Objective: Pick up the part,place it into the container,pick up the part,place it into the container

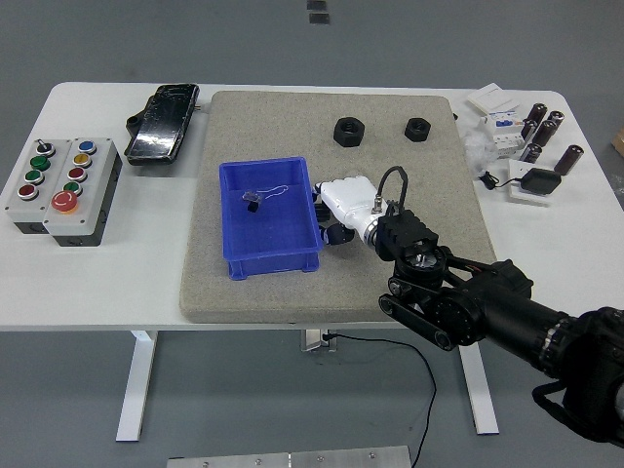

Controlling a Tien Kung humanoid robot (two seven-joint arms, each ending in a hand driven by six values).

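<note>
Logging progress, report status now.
Right hand beside blue container, grip unclear. One small part in container. Two black nuts on mat. Nothing blocking.
</note>
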